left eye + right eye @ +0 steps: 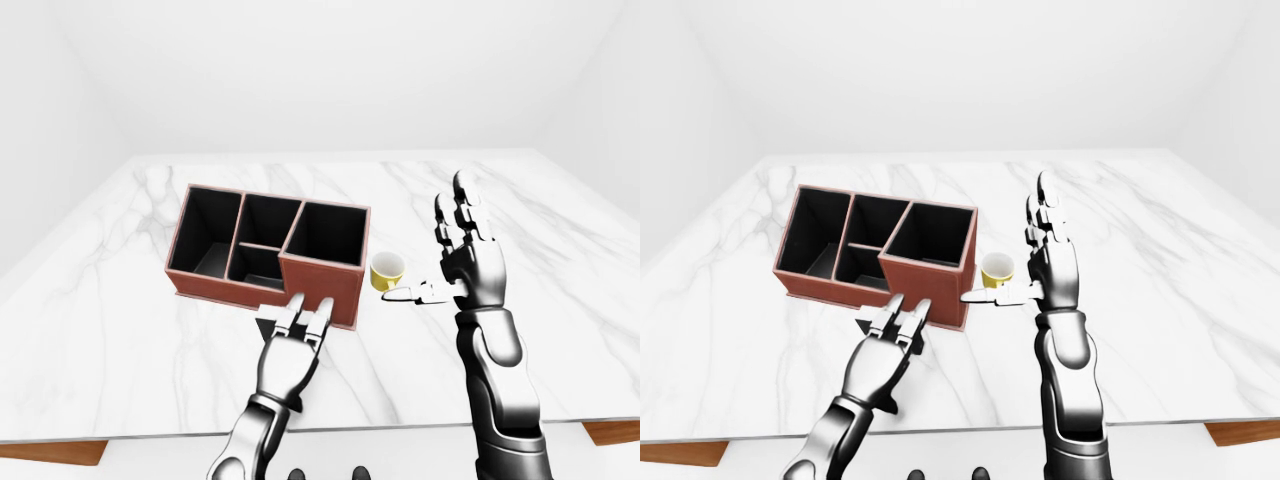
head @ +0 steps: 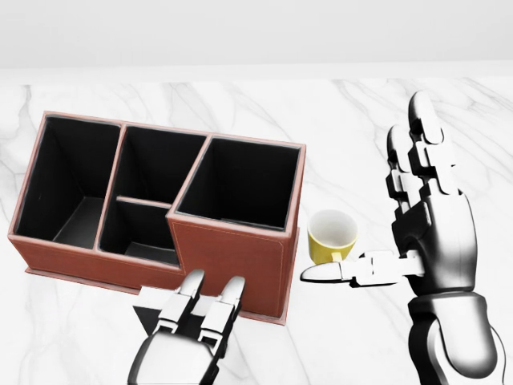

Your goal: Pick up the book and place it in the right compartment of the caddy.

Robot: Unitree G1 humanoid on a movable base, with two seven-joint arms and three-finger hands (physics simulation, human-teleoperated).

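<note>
The left hand [image 2: 188, 333] lies flat, palm down, fingers stretched out, over the upright black book [image 2: 148, 314], which rests on the white marbled bench [image 1: 120, 330]; only the book's corners show from under the hand, and the fingers are not curled round it. Just beyond the left fingertips stands the reddish-brown leather caddy with black-lined compartments [image 2: 232, 265], its right compartment [image 2: 236, 188] empty. The right hand [image 2: 425, 233] is held upright and wide open, gripping nothing, thumb [image 2: 353, 271] pointing toward the small yellow cup [image 2: 332, 237] just beside it.
</note>
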